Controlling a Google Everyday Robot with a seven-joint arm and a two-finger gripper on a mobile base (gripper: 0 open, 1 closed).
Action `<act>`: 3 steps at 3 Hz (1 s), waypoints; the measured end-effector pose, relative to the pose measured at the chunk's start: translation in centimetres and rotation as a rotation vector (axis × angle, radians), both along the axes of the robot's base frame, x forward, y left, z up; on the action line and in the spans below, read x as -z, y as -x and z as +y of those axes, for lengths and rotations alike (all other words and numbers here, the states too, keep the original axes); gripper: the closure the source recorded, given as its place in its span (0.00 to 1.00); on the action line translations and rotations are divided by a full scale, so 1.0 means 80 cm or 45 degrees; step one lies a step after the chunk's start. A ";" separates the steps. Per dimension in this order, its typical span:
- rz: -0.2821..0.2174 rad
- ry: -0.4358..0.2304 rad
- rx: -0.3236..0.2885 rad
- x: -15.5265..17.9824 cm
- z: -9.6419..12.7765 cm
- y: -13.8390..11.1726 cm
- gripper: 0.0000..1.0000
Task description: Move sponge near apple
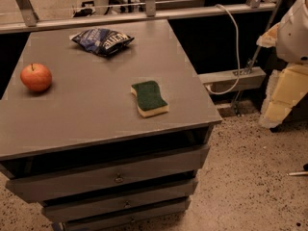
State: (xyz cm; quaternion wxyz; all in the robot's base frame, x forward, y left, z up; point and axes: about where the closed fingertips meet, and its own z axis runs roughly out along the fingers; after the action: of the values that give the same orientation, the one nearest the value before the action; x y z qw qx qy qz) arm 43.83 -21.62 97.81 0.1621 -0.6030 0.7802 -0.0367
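The sponge (149,98), dark green on top with a pale yellow base, lies flat on the grey cabinet top (96,109), right of the middle. The red-orange apple (36,77) stands near the left edge of the same top, well apart from the sponge. My gripper (278,107), with a white body and pale yellow pads, hangs at the far right of the view. It is off the cabinet, over the floor, well right of the sponge, and it holds nothing that I can see.
A dark blue snack bag (102,40) lies at the back of the cabinet top. Drawers (115,177) face the front below. A white cable (236,42) and a grey bar (231,78) sit to the right of the cabinet. The floor (250,177) is speckled.
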 end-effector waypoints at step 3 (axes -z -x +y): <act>-0.045 -0.205 -0.013 0.040 0.062 -0.048 0.00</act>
State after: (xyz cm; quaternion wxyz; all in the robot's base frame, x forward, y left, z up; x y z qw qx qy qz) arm 47.67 -16.69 94.63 0.2239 -0.5911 0.7747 0.0165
